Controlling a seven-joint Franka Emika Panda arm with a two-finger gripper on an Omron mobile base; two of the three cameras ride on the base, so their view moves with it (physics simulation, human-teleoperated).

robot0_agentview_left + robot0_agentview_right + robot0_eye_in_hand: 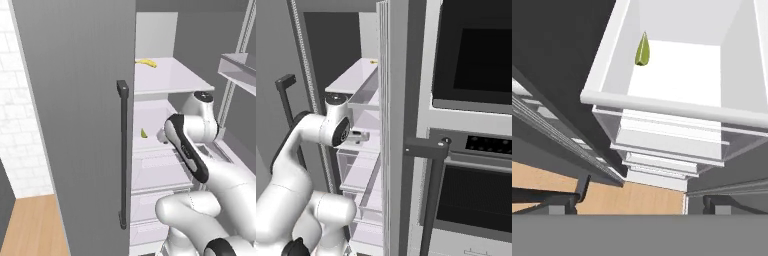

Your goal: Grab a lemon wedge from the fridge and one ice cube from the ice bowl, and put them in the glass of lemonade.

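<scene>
The lemon wedge (642, 49) sits ahead of my gripper (362, 135) on a white fridge (75, 125) shelf (682, 75), apart from me, near its left wall. Honestly can't tell how wide my jaws are, nothing visibly held. A banana (146, 62) lies on the shelf above.

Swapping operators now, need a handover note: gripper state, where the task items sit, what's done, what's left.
Gripper: reaching into the open fridge at middle-shelf height; open or shut cannot be told, and nothing shows between the fingers.
Lemon wedge: untouched on the white middle shelf, near its left wall, also seen in the left base view.
Banana: on the shelf above, not the target.
Done: fridge door open, arm lined up at the shelf.
Left: grasp the wedge, carry it to the lemonade glass, then fetch one ice cube and drop it in too.
</scene>
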